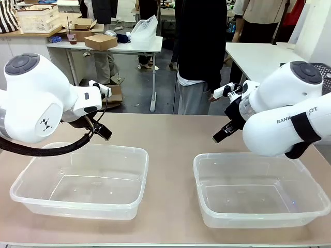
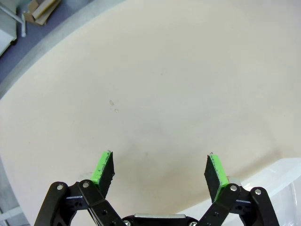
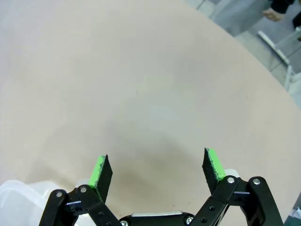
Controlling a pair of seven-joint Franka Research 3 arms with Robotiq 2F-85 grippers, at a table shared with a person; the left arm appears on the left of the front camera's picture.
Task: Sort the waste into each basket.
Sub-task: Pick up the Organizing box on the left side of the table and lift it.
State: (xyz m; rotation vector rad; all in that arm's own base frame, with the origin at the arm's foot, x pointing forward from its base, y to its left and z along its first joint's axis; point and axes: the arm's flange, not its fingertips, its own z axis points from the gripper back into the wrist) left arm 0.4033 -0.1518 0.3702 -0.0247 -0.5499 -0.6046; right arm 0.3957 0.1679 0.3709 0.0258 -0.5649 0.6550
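Two clear plastic baskets stand on the beige table, the left basket (image 1: 31,170) and the right basket (image 1: 248,163), both with nothing inside. The waste is out of view. My left gripper (image 1: 103,132) hovers above the far rim of the left basket, open, with nothing between its green pads (image 2: 104,165). A corner of that basket (image 2: 282,172) shows at the lower right of the left wrist view. My right gripper (image 1: 221,134) hangs open over the table just beyond the right basket, its pads (image 3: 214,164) bare. A corner of the right basket (image 3: 19,190) shows at the lower left of the right wrist view.
A person in dark clothes (image 1: 199,57) stands at the far edge of the table, between the arms. Bare tabletop (image 1: 165,134) lies between the grippers and the far edge. Other tables with boxes (image 1: 101,41) stand farther back.
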